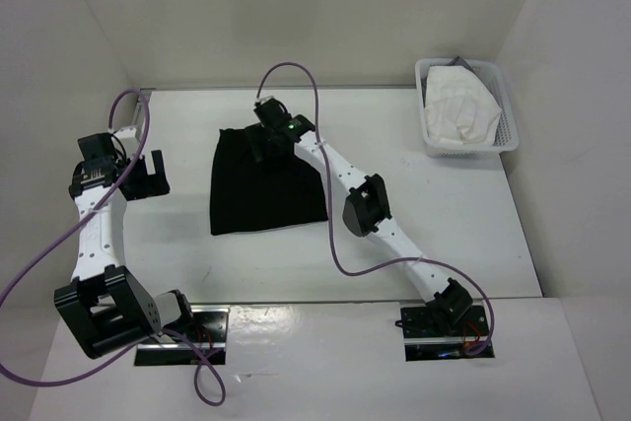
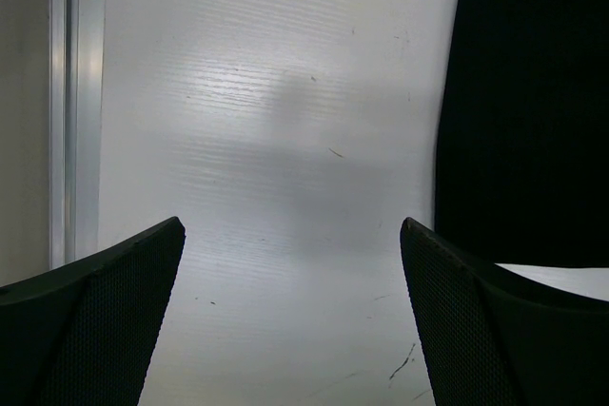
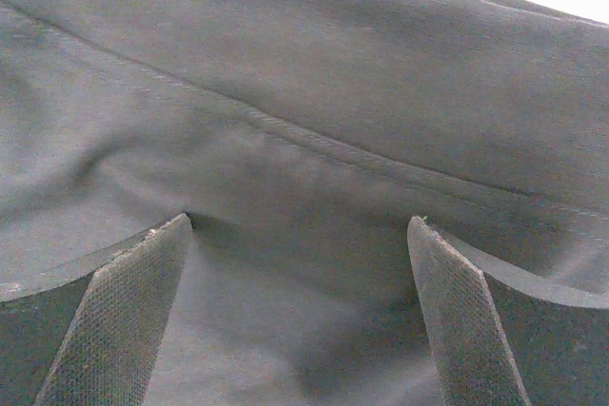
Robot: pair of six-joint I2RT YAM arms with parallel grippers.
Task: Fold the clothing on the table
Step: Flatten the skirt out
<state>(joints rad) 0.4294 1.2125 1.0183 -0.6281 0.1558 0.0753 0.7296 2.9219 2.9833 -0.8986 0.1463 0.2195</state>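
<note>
The black clothing (image 1: 264, 189) lies flat on the white table (image 1: 177, 244), roughly in the middle. My right gripper (image 1: 262, 142) is over the garment's far edge, jaws wide open; in the right wrist view its fingertips (image 3: 162, 254) press down on the dark fabric (image 3: 304, 121) near a seam, with nothing pinched between them. My left gripper (image 1: 146, 176) stands open over bare table to the left of the garment. In the left wrist view the clothing (image 2: 533, 102) fills the right side, just beyond the right finger (image 2: 447, 301).
A small white mesh basket (image 1: 508, 140) holding a white cloth (image 1: 459, 105) stands at the far right of the table. White walls close in the table at the back and both sides. A metal edge strip (image 2: 76, 102) runs along the table's left side.
</note>
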